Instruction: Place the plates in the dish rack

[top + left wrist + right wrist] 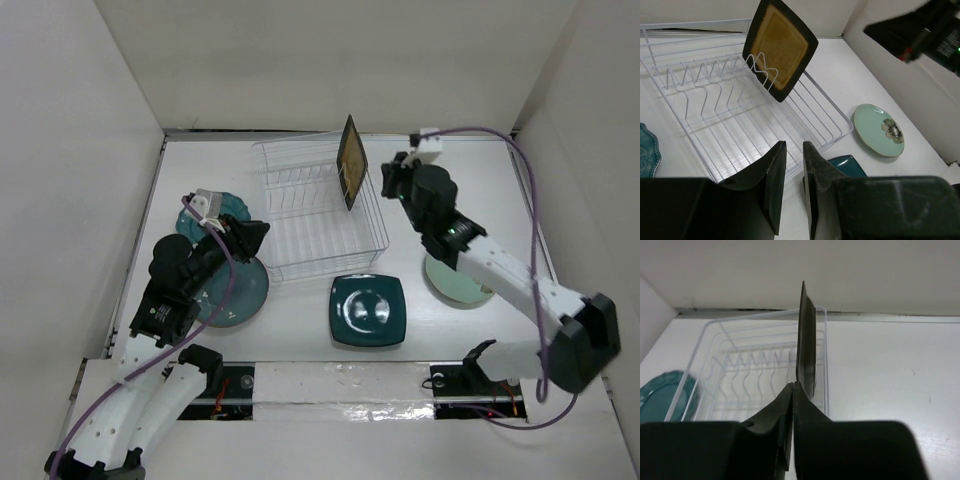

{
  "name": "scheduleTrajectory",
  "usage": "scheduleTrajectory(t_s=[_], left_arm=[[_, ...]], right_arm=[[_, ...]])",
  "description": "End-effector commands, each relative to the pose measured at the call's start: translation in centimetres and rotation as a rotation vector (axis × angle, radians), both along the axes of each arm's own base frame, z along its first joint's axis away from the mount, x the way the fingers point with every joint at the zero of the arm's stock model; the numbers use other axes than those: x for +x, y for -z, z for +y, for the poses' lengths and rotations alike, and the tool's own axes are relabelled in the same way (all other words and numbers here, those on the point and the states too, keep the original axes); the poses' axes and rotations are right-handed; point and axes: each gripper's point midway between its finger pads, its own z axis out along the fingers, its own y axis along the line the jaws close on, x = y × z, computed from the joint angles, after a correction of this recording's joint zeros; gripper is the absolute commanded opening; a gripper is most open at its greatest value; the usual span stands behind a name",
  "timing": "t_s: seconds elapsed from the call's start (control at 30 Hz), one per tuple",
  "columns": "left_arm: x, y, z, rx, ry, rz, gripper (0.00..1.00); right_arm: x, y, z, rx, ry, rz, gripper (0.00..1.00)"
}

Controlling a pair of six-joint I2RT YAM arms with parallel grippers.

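The black plate (351,162) stands on edge toward the right end of the dish rack (300,238). Our right claw (792,386), closed and empty, is just beside it; we should pull it away straight, without touching the plate. Our left claw (794,150) is slightly parted, empty.

Black-amber plate (351,162) upright in clear rack (310,240), square teal plate (367,309) outside
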Motion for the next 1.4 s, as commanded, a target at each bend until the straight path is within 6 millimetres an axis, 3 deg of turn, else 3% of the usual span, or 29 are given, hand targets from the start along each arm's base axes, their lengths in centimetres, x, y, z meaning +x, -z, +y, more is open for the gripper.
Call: scheduleTrajectory(t_s=[0.0,0.03,0.07,0.17,0.23,0.27,0.3,0.33,0.37,0.5,0.67,0.83,1.07,1.37], left_arm=[[-0.2,-2.7,0.2,-0.031,-0.012,-0.073,0.17],[-0.2,-2.8,0.2,-0.032,-0.012,-0.076,0.16],[-0.2,-2.8,0.2,-0.032,-0.011,-0.076,0.11],[-0.1,-2.8,0.4,-0.032,-0.023,-0.075,0.00],[-0.1,-3.0,0.6,-0.031,-0.034,-0.078,0.00],[0.1,-3.1,0.9,-0.033,-0.055,-0.081,0.00],[0.1,-3.3,1.1,-0.034,-0.067,-0.087,0.00],[0.2,-3.3,1.3,-0.035,-0.081,-0.083,0.00],[0.2,-2.9,1.5,-0.029,-0.092,-0.069,0.00],[0.0,-3.1,1.6,-0.032,-0.089,-0.078,0.00],[-0.2,-3.1,1.4,-0.031,-0.078,-0.082,0.07],[-0.4,-3.2,1.2,-0.031,-0.062,-0.084,0.11],[-0.3,-3.3,1.2,-0.030,-0.065,-0.086,0.12],[-0.4,-3.7,1.5,-0.037,-0.078,-0.102,0.12]], right_arm=[[-6.0,3.6,-0.7,0.102,-0.126,0.131,0.00],[-7.4,5.5,-1.3,0.122,-0.134,0.197,0.00],[-9.3,8.8,-1.6,0.111,-0.164,0.282,0.00],[-14.2,13.0,-2.8,0.159,-0.194,0.454,0.00],[-17.6,16.7,-4.0,0.194,-0.178,0.593,0.09],[-18.9,17.7,-3.8,0.217,-0.199,0.642,0.17],[-19.8,18.7,-4.0,0.236,-0.199,0.679,0.40],[-21.3,20.9,-4.5,0.263,-0.169,0.758,0.50],[-22.3,21.4,-4.8,0.299,-0.152,0.788,0.65],[-24.6,24.4,-5.4,0.329,-0.150,0.904,0.76],[-25.2,26.2,-5.1,0.374,-0.151,0.979,0.74],[-25.7,27.9,-3.5,0.453,-0.225,1.056,0.62],[-25.1,29.4,-3.6,0.506,-0.204,1.055,0.52],[-25.6,31.6,-4.6,0.535,-0.149,1.086,0.21]])
